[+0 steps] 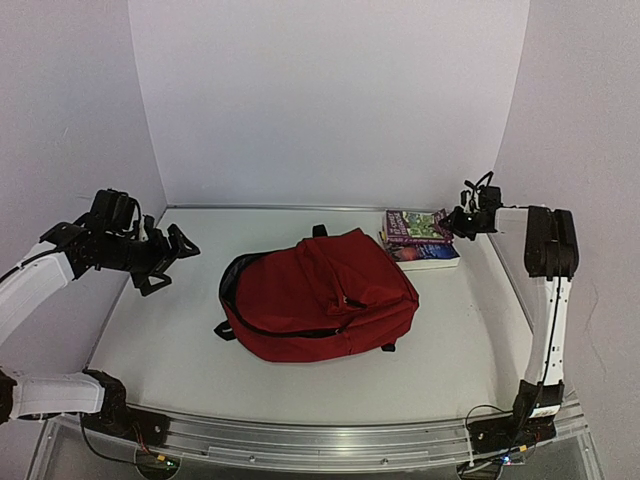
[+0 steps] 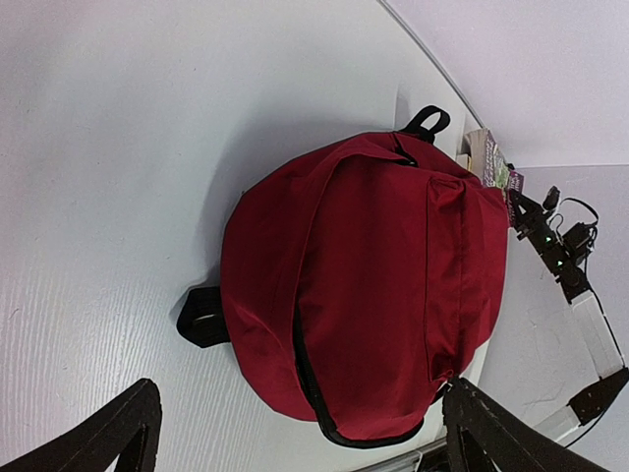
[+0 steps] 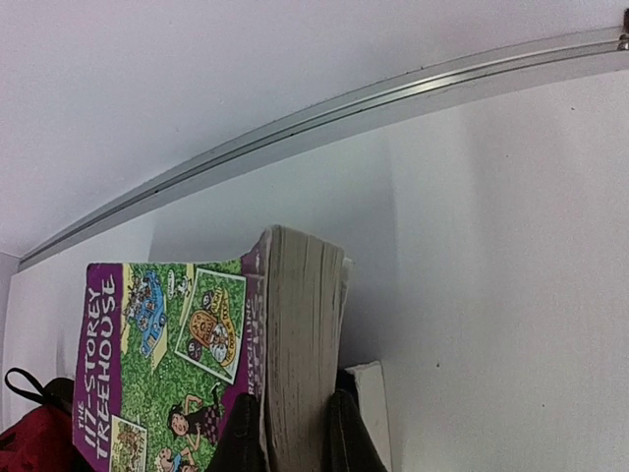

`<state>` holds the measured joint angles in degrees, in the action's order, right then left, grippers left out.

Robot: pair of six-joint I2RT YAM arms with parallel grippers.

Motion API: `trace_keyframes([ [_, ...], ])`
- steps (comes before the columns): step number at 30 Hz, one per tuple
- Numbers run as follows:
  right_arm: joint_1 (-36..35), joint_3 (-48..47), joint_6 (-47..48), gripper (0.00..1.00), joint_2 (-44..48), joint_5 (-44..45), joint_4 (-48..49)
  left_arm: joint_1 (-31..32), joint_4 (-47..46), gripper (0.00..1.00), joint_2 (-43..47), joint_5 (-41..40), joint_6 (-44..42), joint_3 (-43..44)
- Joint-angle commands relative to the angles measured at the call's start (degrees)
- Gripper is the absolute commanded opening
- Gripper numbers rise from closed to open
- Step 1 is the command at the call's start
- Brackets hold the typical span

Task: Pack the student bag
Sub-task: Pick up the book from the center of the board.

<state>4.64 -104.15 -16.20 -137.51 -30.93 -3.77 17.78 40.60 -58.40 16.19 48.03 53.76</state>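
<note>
Seen from above, the student bag (image 1: 320, 295) lies flat in the middle of the desk (image 1: 450, 340) with its mouth gaping at the left end, and the stack of books (image 1: 420, 240) beside its far right corner suggests packing has barely begun. The right arm reaches far forward with the right pincer (image 1: 462, 222) at that stack, while the bent left arm aims its left pincer (image 1: 170, 265) at the bag from well apart. The left wrist view frames the bag between widely spread jaws, and the right wrist view shows fingers (image 3: 246, 442) clamped on the page edge of the "117-Storey Treehouse" paperback (image 3: 177, 374).
</note>
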Motion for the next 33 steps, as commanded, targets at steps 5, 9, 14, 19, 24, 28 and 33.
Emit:
trace_keyframes([
  [5,2.04,11.03,-0.64,0.00,16.24,8.88,-0.04,-0.27,-1.80,1.00,0.67,-0.68,-0.01,-0.12],
  [9,2.04,16.40,-2.08,0.00,25.58,10.08,0.48,-0.25,-4.23,1.00,0.43,0.87,-1.92,-0.07],
  [14,2.03,22.03,-5.65,0.00,35.89,8.06,1.20,-0.01,-7.97,0.90,-1.83,4.88,-6.16,1.85],
  [19,0.38,25.92,-9.47,0.00,45.77,3.78,2.14,2.66,-14.61,0.90,-5.98,7.46,-7.83,4.97],
  [24,-6.39,28.79,-12.05,0.00,54.39,3.08,3.03,10.25,-24.12,0.91,-12.74,9.55,-8.27,9.58],
  [28,-14.44,30.35,-15.84,0.00,57.98,1.80,7.39,15.01,-33.65,0.90,-17.43,12.76,-7.27,12.57],
  [33,-23.20,31.31,-22.37,0.00,57.13,-1.41,16.56,19.14,-44.35,0.92,-21.99,16.18,-6.22,14.61],
])
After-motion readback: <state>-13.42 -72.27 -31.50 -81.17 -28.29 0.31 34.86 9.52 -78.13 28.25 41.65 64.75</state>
